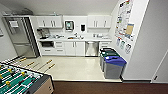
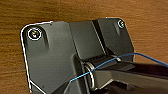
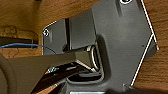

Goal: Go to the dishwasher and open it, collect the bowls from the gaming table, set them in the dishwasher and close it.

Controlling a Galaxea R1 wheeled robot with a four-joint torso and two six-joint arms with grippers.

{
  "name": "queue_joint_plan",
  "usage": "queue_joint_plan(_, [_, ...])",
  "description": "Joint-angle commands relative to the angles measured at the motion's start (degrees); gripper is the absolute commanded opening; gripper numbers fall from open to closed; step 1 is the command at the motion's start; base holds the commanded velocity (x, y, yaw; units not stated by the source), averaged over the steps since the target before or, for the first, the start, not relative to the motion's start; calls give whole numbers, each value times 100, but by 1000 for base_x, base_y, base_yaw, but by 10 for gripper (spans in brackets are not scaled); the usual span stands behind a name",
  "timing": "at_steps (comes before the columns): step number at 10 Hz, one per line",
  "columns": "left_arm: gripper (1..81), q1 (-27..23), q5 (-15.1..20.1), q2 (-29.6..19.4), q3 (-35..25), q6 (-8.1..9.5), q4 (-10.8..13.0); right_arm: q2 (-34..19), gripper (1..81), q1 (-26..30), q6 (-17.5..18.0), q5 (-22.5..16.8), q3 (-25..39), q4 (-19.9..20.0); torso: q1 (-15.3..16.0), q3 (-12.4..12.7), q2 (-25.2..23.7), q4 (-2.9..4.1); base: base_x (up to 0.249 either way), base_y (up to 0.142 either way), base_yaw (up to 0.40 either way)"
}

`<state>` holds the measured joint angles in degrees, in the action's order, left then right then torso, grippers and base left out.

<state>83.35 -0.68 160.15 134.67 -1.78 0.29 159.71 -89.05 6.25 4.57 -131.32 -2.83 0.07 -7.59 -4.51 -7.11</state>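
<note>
Closed dishwasher (image 1: 91,48) beyond open pale floor (image 1: 72,68)

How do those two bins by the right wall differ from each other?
The near bin has a blue lid; the far bin behind it has a green lid. The blue-lidded bin stands closer to the camera and shows its whole grey front, while the green-lidded bin is partly hidden behind it. The green-lidded bin stands nearer the dishwasher. Both stand on the pale floor, close along the wall.
</note>
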Motion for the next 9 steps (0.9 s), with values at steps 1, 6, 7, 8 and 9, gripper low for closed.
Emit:
queue_joint_plan(1, [811,-297,314,-132,-186,-51,6,-86,811,251,-10,-299,72,-69,0,0,0,0,107,0,0])
queue_joint_plan(6, [811,-297,280,-193,-257,-42,-3,-86,811,260,-10,-299,55,-69,2,0,0,0,115,0,0])
queue_joint_plan(7, [811,-297,279,-193,-257,-42,-3,-86,811,277,-10,-299,55,-69,0,0,0,0,115,0,0])
queue_joint_plan(8, [811,-297,279,-193,-257,-42,-3,-86,811,278,-10,-299,55,-60,2,0,0,0,116,0,0])
queue_joint_plan(9, [811,-297,270,-193,-257,-42,-2,-86,811,278,-10,-299,55,-68,2,0,0,0,116,0,0])
